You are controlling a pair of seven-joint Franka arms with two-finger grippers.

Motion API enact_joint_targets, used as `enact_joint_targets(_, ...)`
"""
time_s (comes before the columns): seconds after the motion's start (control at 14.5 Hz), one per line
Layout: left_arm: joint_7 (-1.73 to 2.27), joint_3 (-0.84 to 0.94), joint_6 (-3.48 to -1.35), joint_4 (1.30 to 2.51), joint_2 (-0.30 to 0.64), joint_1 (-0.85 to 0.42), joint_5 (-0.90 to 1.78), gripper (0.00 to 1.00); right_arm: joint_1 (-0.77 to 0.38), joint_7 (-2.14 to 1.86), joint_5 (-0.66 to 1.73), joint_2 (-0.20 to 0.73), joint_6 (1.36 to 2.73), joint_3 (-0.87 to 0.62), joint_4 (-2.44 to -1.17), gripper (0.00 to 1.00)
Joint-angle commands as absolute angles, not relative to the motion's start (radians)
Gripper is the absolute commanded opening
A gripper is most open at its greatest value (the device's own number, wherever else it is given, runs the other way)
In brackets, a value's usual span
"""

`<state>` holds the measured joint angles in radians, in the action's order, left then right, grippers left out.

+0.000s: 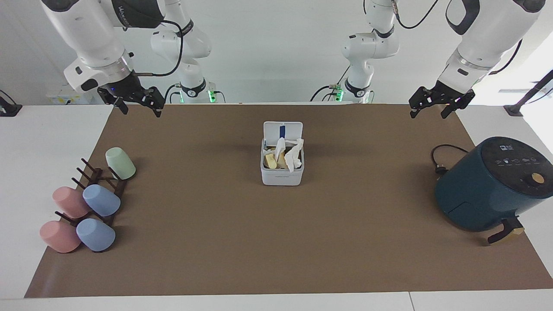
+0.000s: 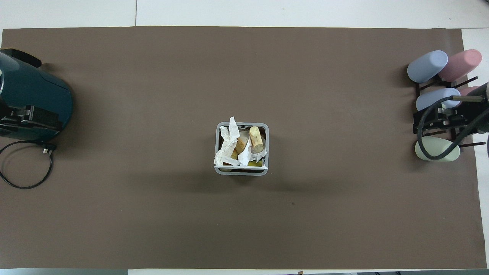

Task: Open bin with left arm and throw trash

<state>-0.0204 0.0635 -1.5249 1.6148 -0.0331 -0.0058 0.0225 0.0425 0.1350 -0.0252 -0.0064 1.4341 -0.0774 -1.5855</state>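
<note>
The white bin [image 1: 283, 172] stands mid-table with its lid [image 1: 283, 128] swung up, blue strip showing. It holds two crumpled white tissues [image 1: 295, 157] and some pale yellow-tan food scraps [image 1: 271, 161]. From overhead the bin's rim [image 2: 218, 147], the tissues [image 2: 228, 144] and the scraps [image 2: 256, 138] show. My right gripper [image 1: 141, 110] is open and empty, raised over the mat's corner at the right arm's end; overhead it [image 2: 437, 119] covers part of the cup rack. My left gripper [image 1: 427, 113] is open and empty, raised at the left arm's end, and waits.
A dark teal air fryer [image 1: 490, 185] with a black cord [image 1: 440, 157] stands at the left arm's end. A dark rack [image 1: 101, 183] with several pastel cups, among them a green one [image 1: 120, 163], lies at the right arm's end. A brown mat [image 1: 276, 242] covers the table.
</note>
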Motion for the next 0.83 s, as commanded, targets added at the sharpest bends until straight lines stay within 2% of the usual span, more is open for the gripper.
enact_joint_targets(0.0,-0.035,0.069,-1.532,1.611,-0.037,0.003,0.003,1.00,0.003,0.062,-0.043,-0.041,1.463,-0.017,-1.643,1.00)
enact_joint_targets(0.76,-0.034,0.048,-1.511,1.578,-0.026,-0.024,0.005,1.00,0.008,0.017,-0.045,-0.037,1.486,-0.008,-1.644,1.00)
